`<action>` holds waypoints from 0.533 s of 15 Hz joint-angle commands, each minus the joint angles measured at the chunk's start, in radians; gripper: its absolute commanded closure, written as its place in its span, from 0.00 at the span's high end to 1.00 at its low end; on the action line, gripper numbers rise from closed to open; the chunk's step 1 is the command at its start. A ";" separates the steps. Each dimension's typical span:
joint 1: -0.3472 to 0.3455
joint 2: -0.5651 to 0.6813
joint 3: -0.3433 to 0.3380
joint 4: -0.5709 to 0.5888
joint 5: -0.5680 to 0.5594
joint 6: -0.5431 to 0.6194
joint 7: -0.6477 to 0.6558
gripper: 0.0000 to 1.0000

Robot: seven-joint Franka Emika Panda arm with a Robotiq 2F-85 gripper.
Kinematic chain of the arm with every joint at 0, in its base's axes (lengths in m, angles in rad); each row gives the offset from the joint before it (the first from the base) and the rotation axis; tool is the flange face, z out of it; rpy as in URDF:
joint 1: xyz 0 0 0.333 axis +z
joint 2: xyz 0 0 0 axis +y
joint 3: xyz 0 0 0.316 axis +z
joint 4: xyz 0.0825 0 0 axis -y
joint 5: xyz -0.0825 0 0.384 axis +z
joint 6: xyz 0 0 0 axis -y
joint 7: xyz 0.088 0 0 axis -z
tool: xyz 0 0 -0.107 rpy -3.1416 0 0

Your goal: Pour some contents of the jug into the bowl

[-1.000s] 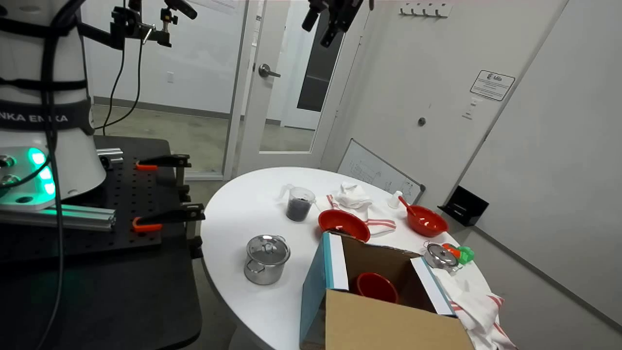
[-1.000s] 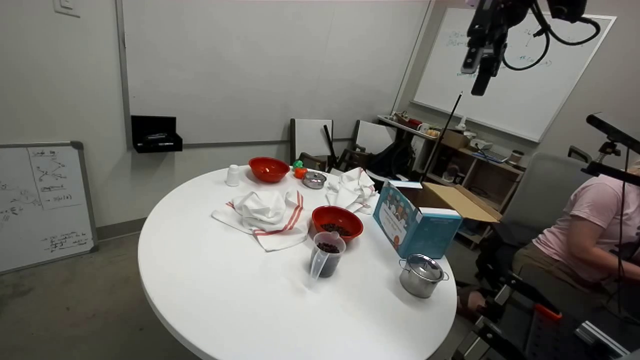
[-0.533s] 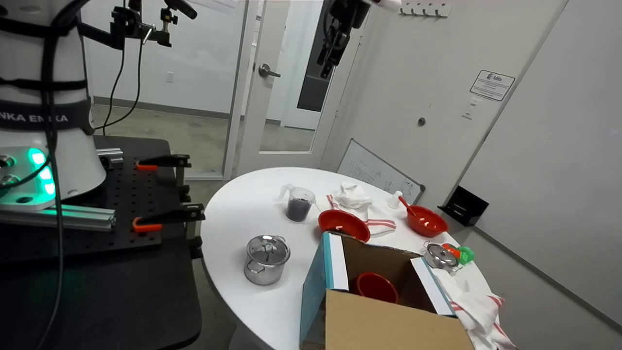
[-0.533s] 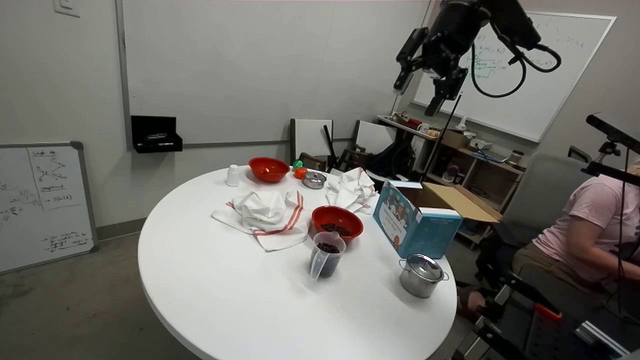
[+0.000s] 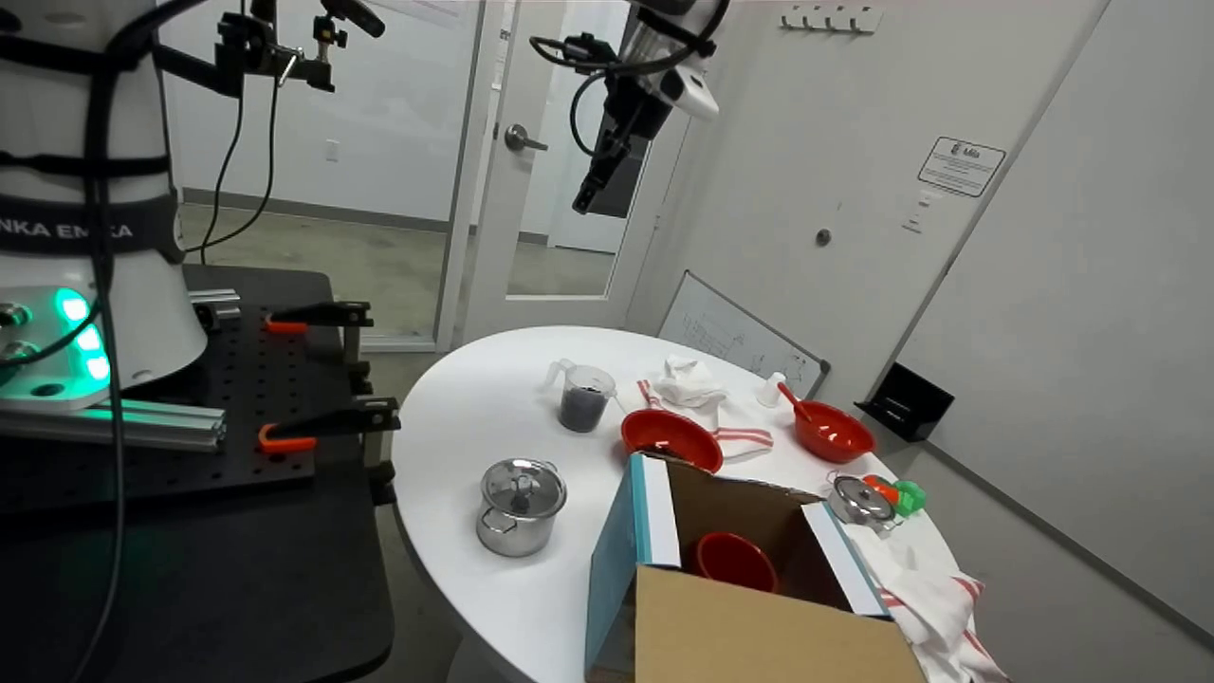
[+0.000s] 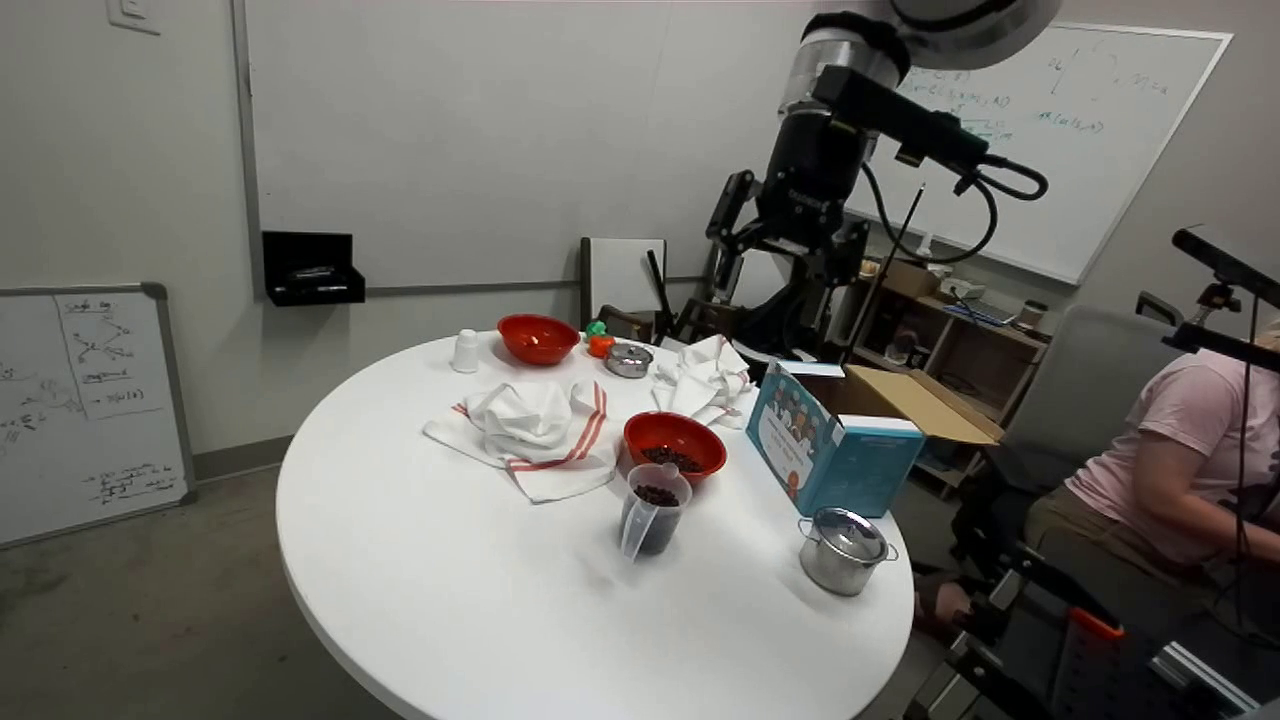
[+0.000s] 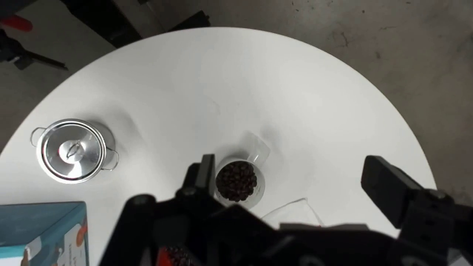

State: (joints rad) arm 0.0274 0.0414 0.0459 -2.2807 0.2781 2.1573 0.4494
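Your gripper [image 6: 775, 297] hangs spread wide over the white table [image 6: 480, 600].
In an exterior view: jug [image 6: 655, 522] mid-frame, red bowl [image 6: 698, 440] just behind; big whiteboard [image 6: 500, 150] top centre, person [image 6: 1150, 475] right edge.

Arm [image 6: 970, 35] high, end effector [image 7: 289, 168] angled downward, fingers [image 7: 390, 190] spread wide

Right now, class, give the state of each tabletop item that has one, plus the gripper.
Gripper: open, holding nothing
Jug: upright, uncovered, partly filled with dark beans
Red bowl beside jug: some dark beans inside
Other red bowl: red handle at rim
Large pot: lidded
Small pot: seemingly lidded
Box: open, red vessel inside
Towel near jug: crumpled
Towel by box: crumpled
White container: upright
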 commanded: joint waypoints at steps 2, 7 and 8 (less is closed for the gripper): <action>0.028 0.169 -0.009 0.119 -0.045 0.010 0.138 1.00; 0.029 0.200 -0.025 0.112 -0.015 0.022 0.135 1.00; 0.029 0.204 -0.026 0.112 -0.015 0.022 0.135 1.00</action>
State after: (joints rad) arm 0.0459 0.2457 0.0307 -2.1709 0.2604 2.1821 0.5860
